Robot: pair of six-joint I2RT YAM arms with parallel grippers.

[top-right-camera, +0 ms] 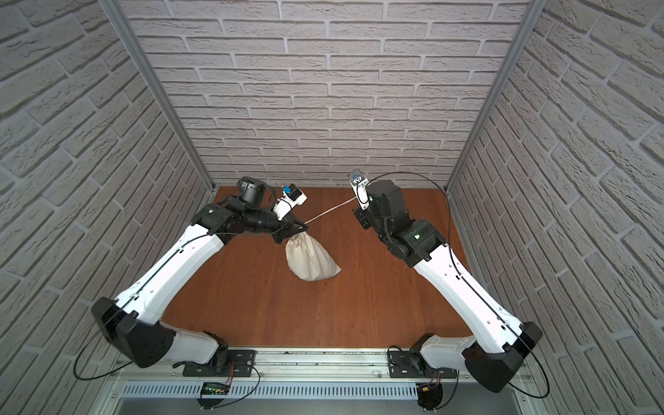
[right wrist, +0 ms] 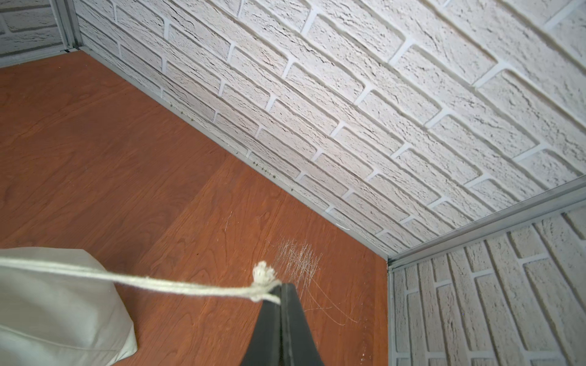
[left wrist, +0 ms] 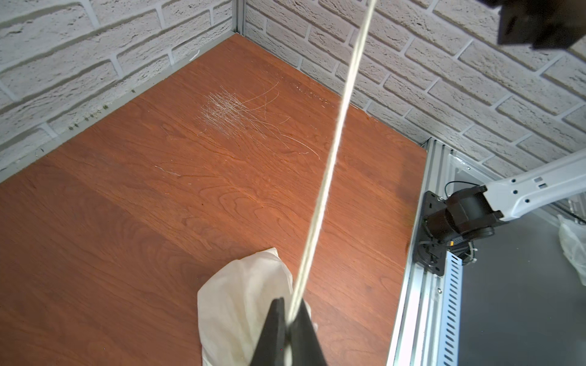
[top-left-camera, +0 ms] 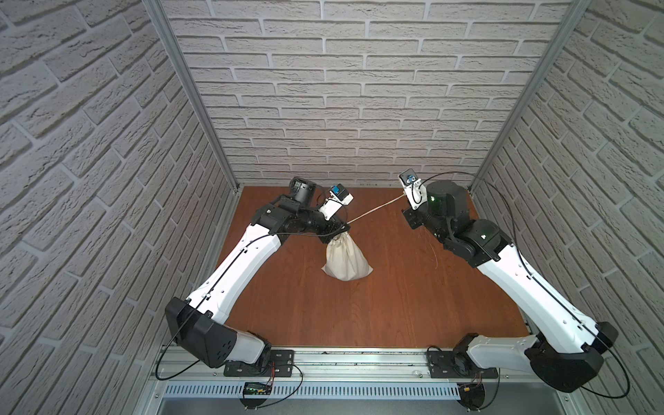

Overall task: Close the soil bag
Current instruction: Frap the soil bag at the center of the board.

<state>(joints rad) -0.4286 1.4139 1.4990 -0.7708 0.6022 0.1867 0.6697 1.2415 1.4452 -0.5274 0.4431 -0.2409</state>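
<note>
The cream soil bag [top-left-camera: 346, 260] [top-right-camera: 312, 259] is held upright over the wooden table [top-left-camera: 359, 316] near the middle, its gathered neck pointing up. My left gripper [top-left-camera: 345, 228] [left wrist: 290, 312] sits right at that neck, shut on the cord where it leaves the bag [left wrist: 237, 301]. From there the cord [top-left-camera: 377, 209] [left wrist: 329, 164] runs taut up and to the right. My right gripper [right wrist: 280, 286] is shut on the cord's far end, just behind its frayed knot [right wrist: 264, 275]. In the right wrist view the bag [right wrist: 57, 304] is behind the stretched cord [right wrist: 158, 282].
White brick walls [top-left-camera: 323, 107] close the table in on three sides; the back wall is near the right gripper. An aluminium rail [top-left-camera: 359, 359] with both arm bases runs along the front edge. A patch of scratches [left wrist: 231, 111] marks the far right of the table.
</note>
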